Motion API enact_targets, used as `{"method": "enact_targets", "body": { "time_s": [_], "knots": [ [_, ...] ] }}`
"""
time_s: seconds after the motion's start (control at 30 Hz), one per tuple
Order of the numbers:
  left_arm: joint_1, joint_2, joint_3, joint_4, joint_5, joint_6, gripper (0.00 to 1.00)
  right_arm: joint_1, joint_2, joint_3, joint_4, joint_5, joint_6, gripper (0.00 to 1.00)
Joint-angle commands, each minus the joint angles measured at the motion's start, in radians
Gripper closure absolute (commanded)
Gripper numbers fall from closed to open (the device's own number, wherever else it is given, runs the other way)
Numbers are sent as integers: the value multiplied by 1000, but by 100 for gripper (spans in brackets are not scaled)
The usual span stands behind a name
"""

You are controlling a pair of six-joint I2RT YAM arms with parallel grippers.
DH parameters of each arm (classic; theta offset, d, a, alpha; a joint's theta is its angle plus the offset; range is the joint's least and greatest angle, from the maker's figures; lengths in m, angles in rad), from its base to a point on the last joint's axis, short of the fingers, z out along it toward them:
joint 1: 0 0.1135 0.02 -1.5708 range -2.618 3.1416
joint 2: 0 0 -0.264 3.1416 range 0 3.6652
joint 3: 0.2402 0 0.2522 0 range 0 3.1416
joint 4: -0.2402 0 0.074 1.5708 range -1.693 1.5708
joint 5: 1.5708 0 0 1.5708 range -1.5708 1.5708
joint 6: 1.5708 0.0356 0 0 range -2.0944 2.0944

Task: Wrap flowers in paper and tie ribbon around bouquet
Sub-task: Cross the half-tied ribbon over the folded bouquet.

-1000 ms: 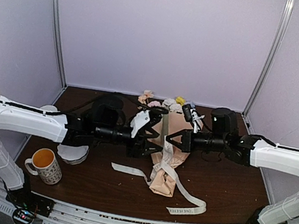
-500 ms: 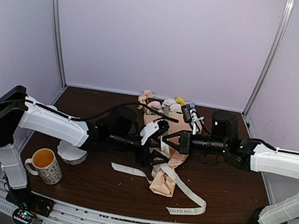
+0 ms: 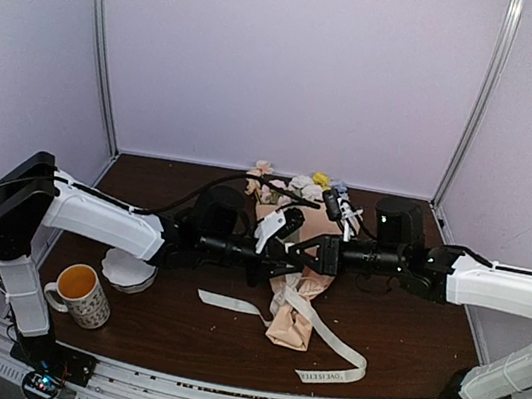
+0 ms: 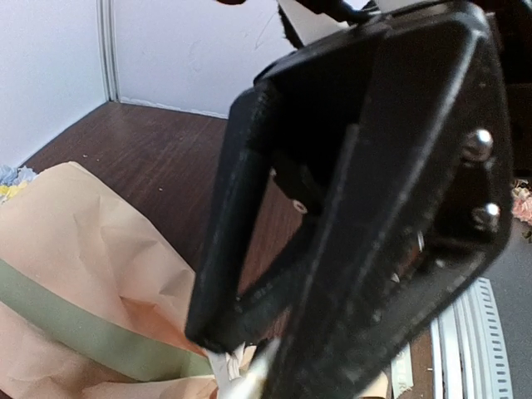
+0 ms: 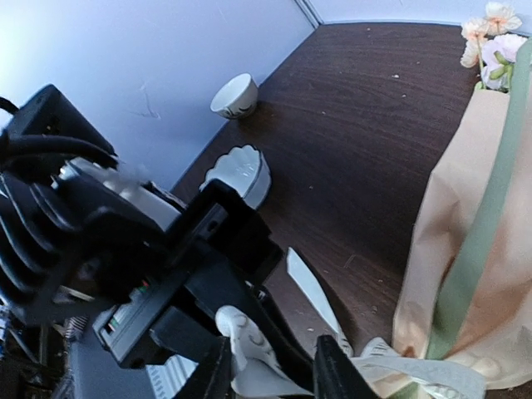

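The dark table (image 3: 407, 333) bears a mug (image 3: 81, 294) and a scalloped bowl (image 3: 128, 272) at left. The bouquet (image 3: 290, 325) lies mid-table (heads toward the back), ribbon (image 3: 329, 376) trailing beside it.

Top cam: we look down from above & behind the arm bases (image 3: 48, 359), whole bench (image 3: 407, 333) in frame. Wrist cams sit v. close, low over the bench; the right one faces left, toward the side wall (image 5: 125, 66). All 3 views share the paper (image 3: 307, 228) w/ green strip.
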Motion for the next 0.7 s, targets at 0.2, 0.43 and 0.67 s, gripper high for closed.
{"method": "enact_targets", "body": {
  "time_s": [0.2, 0.43, 0.67],
  "knots": [
    [17, 13, -38, 88, 21, -27, 100, -79, 48, 44, -342, 219, -128, 59],
    [25, 13, -48, 93, 23, -30, 100, -78, 99, 40, -372, 201, -189, 52],
    [29, 13, -46, 93, 33, -31, 100, -76, 178, 79, -417, 215, -220, 53]
  ]
}}
